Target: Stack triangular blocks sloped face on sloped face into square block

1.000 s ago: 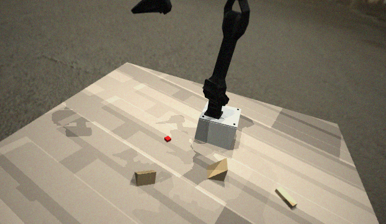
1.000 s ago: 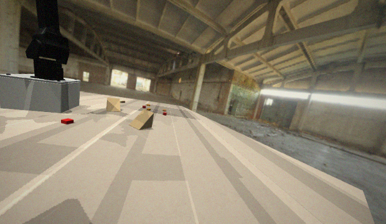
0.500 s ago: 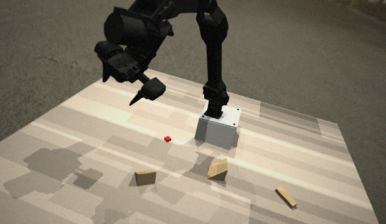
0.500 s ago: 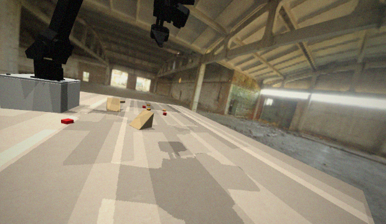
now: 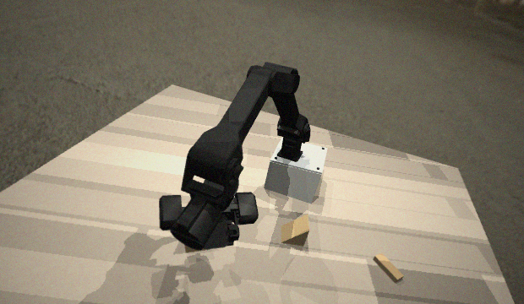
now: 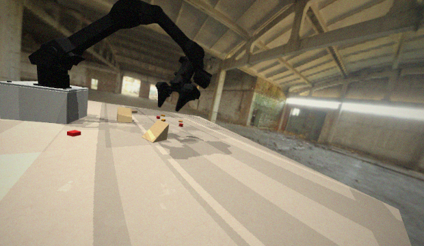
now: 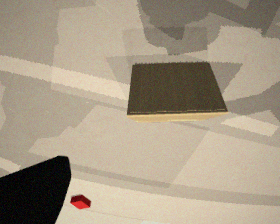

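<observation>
Two tan triangular blocks lie apart on the table. In the exterior view one block (image 6: pixel 156 131) is nearer and the other block (image 6: pixel 124 115) lies farther back. In the top view one block (image 5: pixel 295 230) lies in front of the grey base, and the other is hidden behind my gripper (image 5: pixel 207 217). My gripper (image 6: pixel 174 99) is open and empty, and hangs well above the table. In the wrist view a block (image 7: pixel 177 91) lies below and ahead of the spread fingers (image 7: pixel 171 176), not touching them.
The arm stands on a grey base box (image 5: pixel 297 175). A small red cube (image 6: pixel 74 132) lies near the base and also shows in the wrist view (image 7: pixel 80 201). A flat tan plank (image 5: pixel 389 267) lies near the right table edge. Several tiny red and orange pieces (image 6: pixel 171 120) lie far back.
</observation>
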{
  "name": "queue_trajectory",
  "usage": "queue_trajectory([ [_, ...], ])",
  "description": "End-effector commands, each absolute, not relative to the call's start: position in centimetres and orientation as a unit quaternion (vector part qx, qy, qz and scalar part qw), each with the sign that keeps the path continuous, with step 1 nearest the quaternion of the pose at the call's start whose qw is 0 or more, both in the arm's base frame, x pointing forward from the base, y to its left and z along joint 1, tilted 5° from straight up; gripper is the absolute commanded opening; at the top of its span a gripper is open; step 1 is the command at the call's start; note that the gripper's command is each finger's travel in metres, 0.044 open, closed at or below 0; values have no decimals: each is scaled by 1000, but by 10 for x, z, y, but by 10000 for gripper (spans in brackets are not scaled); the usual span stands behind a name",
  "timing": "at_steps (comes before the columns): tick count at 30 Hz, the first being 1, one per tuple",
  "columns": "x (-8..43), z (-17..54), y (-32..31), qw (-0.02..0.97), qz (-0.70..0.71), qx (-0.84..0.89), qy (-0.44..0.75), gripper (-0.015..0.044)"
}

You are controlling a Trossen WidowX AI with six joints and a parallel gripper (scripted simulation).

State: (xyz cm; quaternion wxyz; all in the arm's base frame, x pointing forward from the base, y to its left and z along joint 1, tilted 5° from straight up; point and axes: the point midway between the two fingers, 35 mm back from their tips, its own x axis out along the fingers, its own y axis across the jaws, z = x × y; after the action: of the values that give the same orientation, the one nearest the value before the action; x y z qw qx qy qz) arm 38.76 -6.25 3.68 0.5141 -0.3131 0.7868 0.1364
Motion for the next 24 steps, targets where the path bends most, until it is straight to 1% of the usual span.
queue_trajectory([
  [1, 384, 27, -59, 496, 158, -319, 792, 440],
  [24, 380, -4, -71, 496, 157, -319, 792, 440],
])
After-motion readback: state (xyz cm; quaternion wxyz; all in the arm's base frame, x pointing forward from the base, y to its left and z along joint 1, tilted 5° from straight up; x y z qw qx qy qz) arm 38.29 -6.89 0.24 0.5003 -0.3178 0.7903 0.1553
